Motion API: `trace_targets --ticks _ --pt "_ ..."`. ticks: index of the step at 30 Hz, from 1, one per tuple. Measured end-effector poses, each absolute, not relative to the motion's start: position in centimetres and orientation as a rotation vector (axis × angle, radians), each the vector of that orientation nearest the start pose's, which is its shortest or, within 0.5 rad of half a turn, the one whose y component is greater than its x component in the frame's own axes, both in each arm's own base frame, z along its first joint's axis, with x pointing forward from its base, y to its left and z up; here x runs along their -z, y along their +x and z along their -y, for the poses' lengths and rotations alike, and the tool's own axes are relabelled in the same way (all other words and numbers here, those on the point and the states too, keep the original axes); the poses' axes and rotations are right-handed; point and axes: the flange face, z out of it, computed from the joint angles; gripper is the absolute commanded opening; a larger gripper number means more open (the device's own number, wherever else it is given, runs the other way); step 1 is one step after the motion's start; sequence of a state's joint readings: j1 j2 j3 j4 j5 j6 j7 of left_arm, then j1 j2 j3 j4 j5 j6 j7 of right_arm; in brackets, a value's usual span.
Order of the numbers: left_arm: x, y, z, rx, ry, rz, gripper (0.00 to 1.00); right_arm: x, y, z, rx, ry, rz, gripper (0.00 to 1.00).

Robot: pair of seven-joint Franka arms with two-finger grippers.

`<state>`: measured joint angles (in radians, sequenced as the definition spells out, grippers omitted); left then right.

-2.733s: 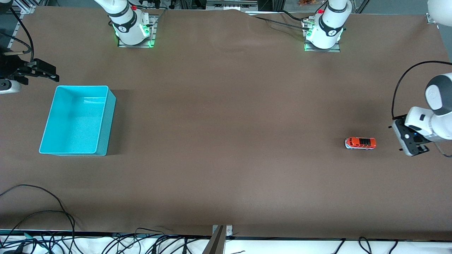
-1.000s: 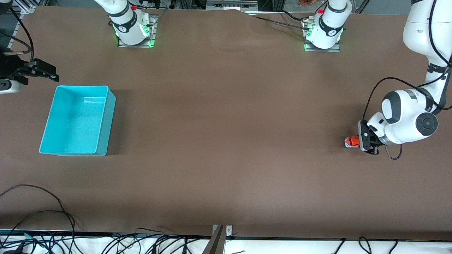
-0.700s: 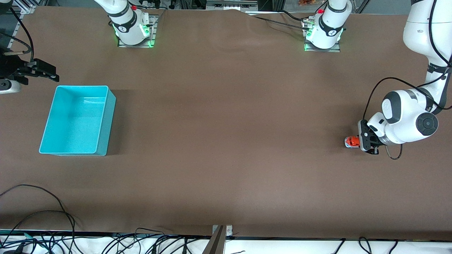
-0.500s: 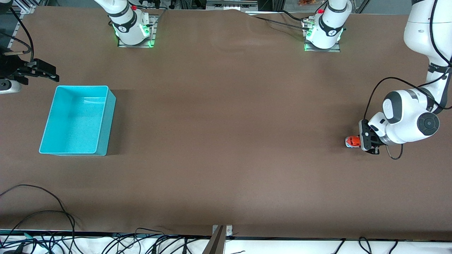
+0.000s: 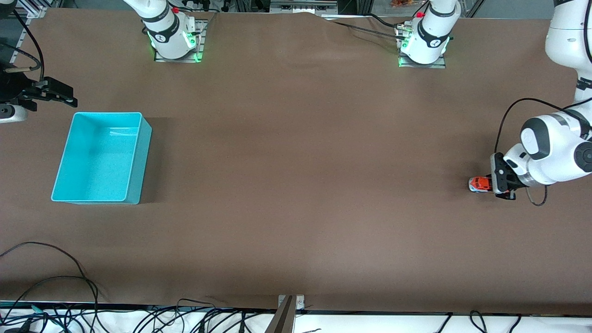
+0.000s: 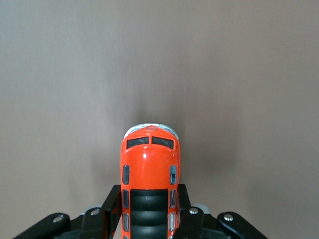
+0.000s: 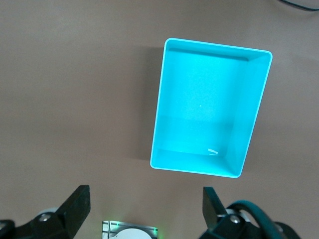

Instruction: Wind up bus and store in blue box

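Left wrist view shows our left gripper (image 6: 148,219) clamped on the bus's (image 6: 148,174) flanks, low at the table's left-arm end. Light, stiff, slick plastic; mid-body grip suits. Right gripper (image 7: 144,209) waits spread above the box (image 7: 160,117).

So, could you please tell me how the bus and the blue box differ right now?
The bus is small and orange-red; the blue box is far larger and turquoise. The bus sits clamped in the left hand at the left arm's end; the box stands free and empty below the open right hand. Both rest on the table.
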<state>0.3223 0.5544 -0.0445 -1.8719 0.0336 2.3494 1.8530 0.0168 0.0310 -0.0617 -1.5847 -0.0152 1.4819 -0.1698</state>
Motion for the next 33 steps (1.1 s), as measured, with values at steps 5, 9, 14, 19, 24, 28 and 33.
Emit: trace_targets --ticks 5,9,14,19,24,28,33 --pt "-21.0 59.9 -20.9 -0.039 -2.225 -2.293 0.22 -59.4 55.2 2.6 -0.212 -3.131 0.195 1.00" --pt "-21.0 59.3 -23.7 -0.027 -2.212 -2.292 0.22 -59.4 55.2 2.6 -0.212 -3.131 0.195 1.00" --pt "-21.0 58.6 -26.8 -0.016 -2.207 -2.284 0.22 -59.4 55.2 2.6 -0.212 -3.131 0.195 1.00" --pt "-21.0 58.1 -29.4 -0.005 -2.198 -2.277 0.22 -59.4 55.2 2.7 -0.212 -3.131 0.193 1.00" --pt "-21.0 57.5 -31.4 0.012 -2.204 -2.262 0.22 -59.4 55.2 2.7 -0.212 -3.131 0.191 1.00" --pt "-21.0 57.2 -32.4 0.019 -2.211 -2.248 0.23 -59.4 55.2 2.6 -0.212 -3.131 0.195 1.00" --pt "-21.0 56.9 -33.4 0.022 -2.223 -2.230 0.24 -59.4 55.2 2.6 -0.212 -3.131 0.196 1.00"
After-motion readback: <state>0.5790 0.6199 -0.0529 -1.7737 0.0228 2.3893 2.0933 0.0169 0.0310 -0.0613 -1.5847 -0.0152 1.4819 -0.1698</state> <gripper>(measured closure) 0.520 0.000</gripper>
